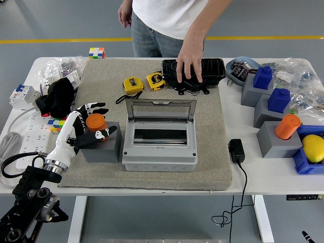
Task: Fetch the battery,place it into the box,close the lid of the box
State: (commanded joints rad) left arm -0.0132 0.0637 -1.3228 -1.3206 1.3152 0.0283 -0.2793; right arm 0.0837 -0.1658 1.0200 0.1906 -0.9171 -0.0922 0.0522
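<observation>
- Grey floor with a yellow line runs behind a white table (pixel 263 174); a tan mat (pixel 212 152) covers its middle.
- Left hand (pixel 86 129) is over the mat's front-left part, fingers curled around an orange battery (pixel 95 123) with the thumb (pixel 101 134) across its front. Looks like a grasp closing on it; whether contact is firm, cannot tell.
- Battery stands upright, long axis vertical, in the top of a grey block (pixel 104 144) just left of the box (pixel 159 136).
- Box sits mid-mat toward the front edge; its clear lid (pixel 160 110) stands raised at the back, the opening facing up.
- Key relation: the box lies directly to the right of the hand and battery, right beside the block. Judged next move: lift straight up out of the block, then carry right over the box's left wall.
- Left hand is the only robot hand well in view, so it is the nearer one; just a fingertip of the right hand shows at the bottom right corner.
- Second orange battery (pixel 287 126) stands in a block near the right edge, well apart from the hand.
- Person at the far edge rests one hand (pixel 190 63) on a black case (pixel 195 73); two yellow tape measures (pixel 144 81) lie beside it.
</observation>
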